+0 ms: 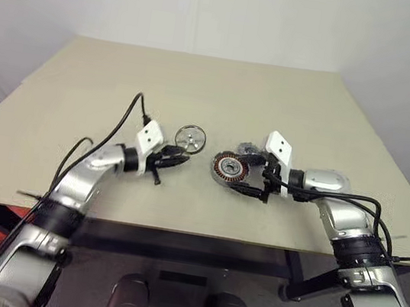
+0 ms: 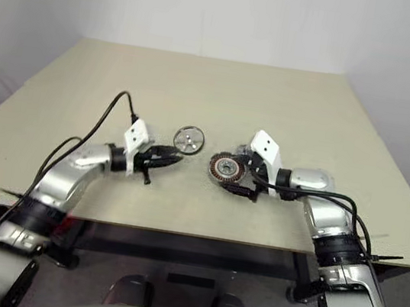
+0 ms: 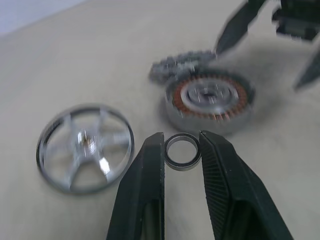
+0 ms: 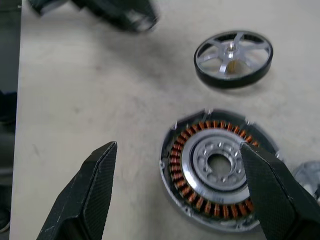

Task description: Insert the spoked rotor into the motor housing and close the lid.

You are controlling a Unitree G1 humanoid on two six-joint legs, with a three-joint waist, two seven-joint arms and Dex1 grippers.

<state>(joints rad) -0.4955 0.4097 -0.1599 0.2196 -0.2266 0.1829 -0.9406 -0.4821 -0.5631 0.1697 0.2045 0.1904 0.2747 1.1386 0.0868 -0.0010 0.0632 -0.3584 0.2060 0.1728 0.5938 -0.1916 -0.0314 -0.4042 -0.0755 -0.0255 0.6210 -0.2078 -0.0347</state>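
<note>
On table (image 1: 200,83): shiny six-spoked rotor (image 3: 85,148); housing (image 4: 215,169) ringed with copper windings.

Beige table (image 1: 199,91) carries spoked rotor (image 1: 190,139), motor housing (image 1: 227,168).

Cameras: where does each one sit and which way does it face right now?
Head views: forward and down over the beige table; both arms show.
Left wrist view: along the left gripper, pinching a small black ring.
Right wrist view: along the open right gripper, over the grey copper-wound motor housing.
Shared: shiny silver spoked rotor and housing.
</note>
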